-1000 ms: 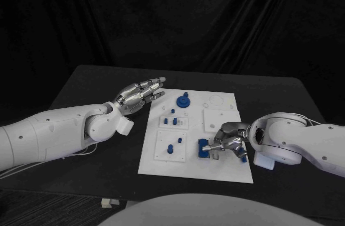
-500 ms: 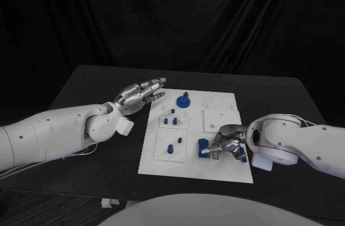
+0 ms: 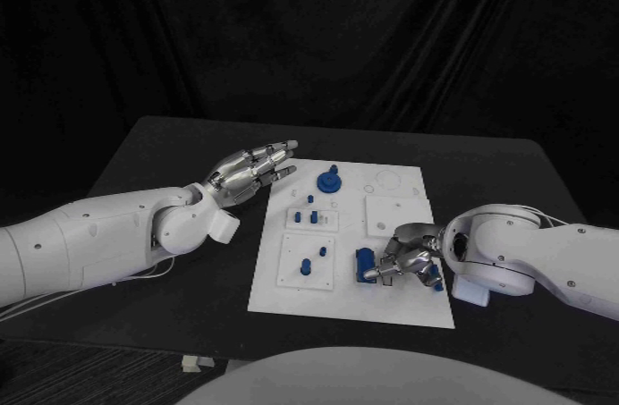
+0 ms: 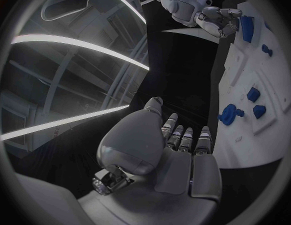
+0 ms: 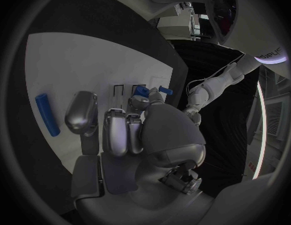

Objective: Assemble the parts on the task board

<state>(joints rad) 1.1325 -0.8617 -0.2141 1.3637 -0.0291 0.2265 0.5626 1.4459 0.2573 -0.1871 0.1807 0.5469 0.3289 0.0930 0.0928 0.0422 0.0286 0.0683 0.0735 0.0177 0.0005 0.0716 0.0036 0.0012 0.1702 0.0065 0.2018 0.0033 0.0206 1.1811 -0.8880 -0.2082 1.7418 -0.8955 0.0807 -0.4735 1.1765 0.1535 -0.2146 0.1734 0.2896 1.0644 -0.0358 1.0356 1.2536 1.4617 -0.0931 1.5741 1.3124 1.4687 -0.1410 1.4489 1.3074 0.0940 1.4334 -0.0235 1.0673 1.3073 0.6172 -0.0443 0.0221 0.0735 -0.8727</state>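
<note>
White task board holding blue parts, right hand clenched on one part, left hand released beside board

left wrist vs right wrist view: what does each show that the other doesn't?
Left wrist view alone: the left hand from behind, fingers straight and holding nothing, off the board's edge, plus a round blue part with two small blue parts beside it.
Right wrist view alone: the right hand curled over the board, fingertips at a small blue part, and a long blue bar lying flat.
Both: the white task board, blue parts on it, and the other arm.
</note>
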